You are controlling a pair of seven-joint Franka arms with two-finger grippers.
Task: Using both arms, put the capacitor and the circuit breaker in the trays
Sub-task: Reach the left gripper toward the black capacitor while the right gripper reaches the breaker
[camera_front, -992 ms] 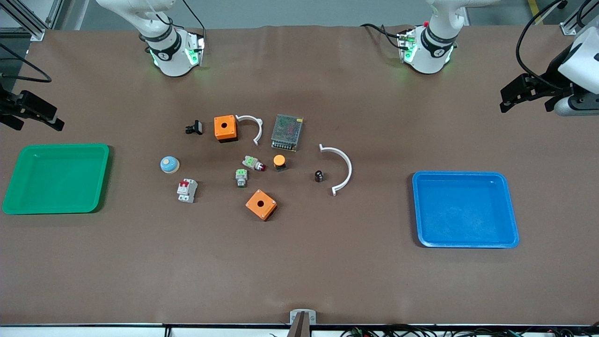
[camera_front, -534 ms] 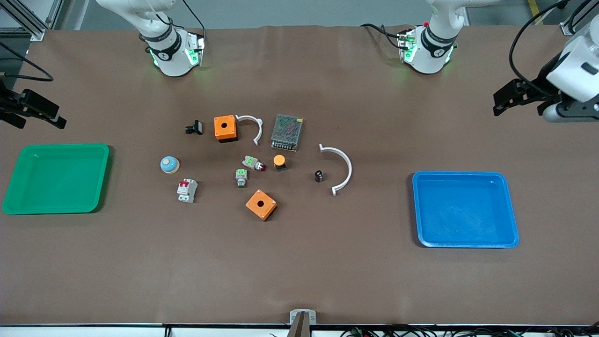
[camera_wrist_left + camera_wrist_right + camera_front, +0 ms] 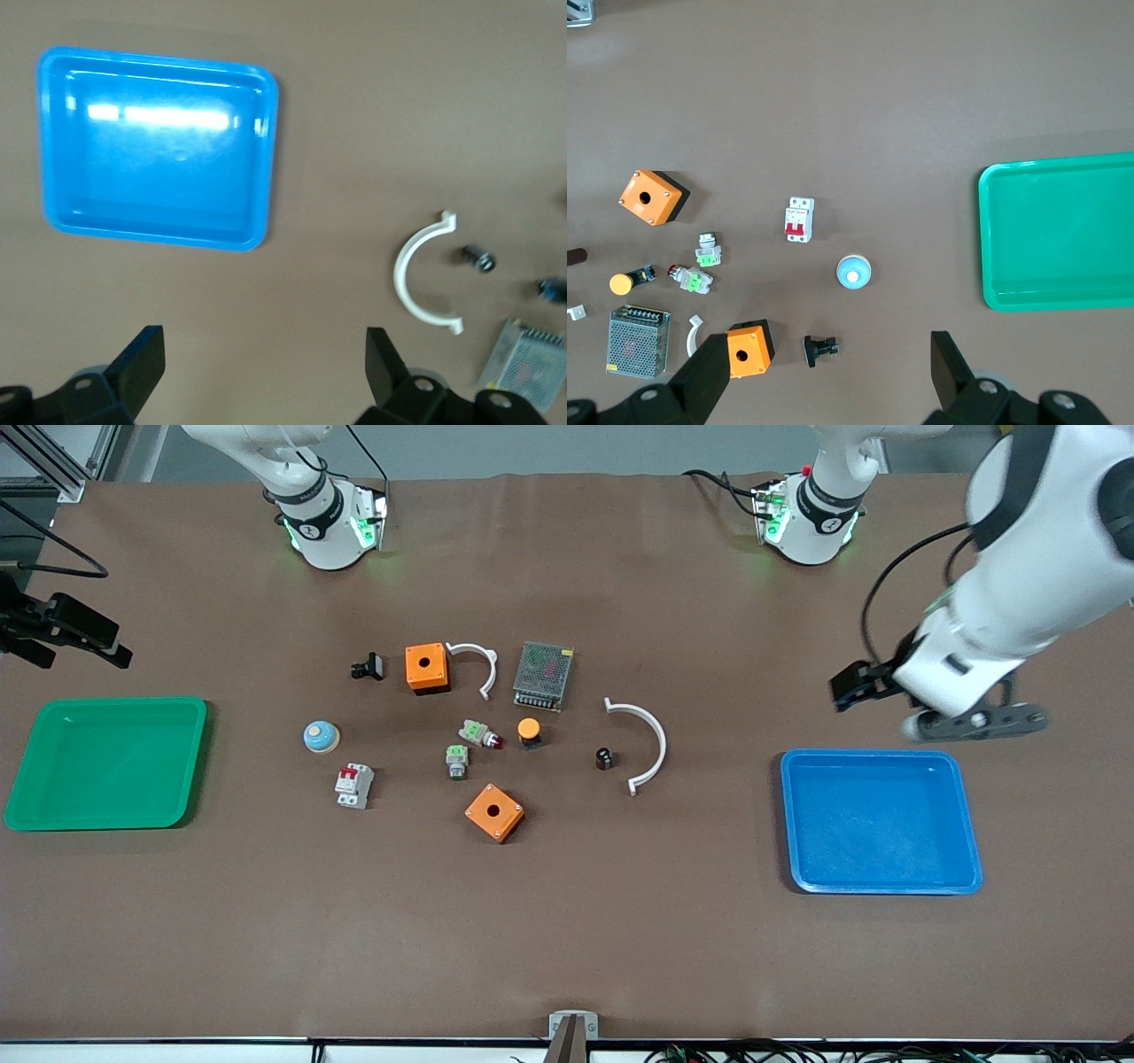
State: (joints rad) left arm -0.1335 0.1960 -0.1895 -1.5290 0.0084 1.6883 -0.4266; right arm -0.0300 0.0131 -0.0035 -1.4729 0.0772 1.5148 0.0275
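The capacitor (image 3: 604, 758), a tiny black cylinder, stands on the table inside the bow of a large white curved clip (image 3: 645, 744). It also shows in the left wrist view (image 3: 478, 258). The circuit breaker (image 3: 354, 786), white-grey with red toggles, lies toward the right arm's end, near a blue-white knob (image 3: 320, 736). It also shows in the right wrist view (image 3: 799, 220). My left gripper (image 3: 855, 686) is open and empty (image 3: 263, 354), in the air over bare table beside the blue tray (image 3: 961, 886). My right gripper (image 3: 111, 642) is open and empty (image 3: 830, 363), over the table by the green tray (image 3: 27, 815).
Between the two parts lie two orange boxes (image 3: 426, 667) (image 3: 494, 812), a metal mesh power supply (image 3: 543, 675), a small white clip (image 3: 478, 664), an orange-capped button (image 3: 529, 732), two grey parts with green tops (image 3: 456, 761) and a black clip-like part (image 3: 368, 666).
The left arm has swung in from the table's end toward the middle, to beside the blue tray. The right gripper has barely shifted. The parts have not moved.
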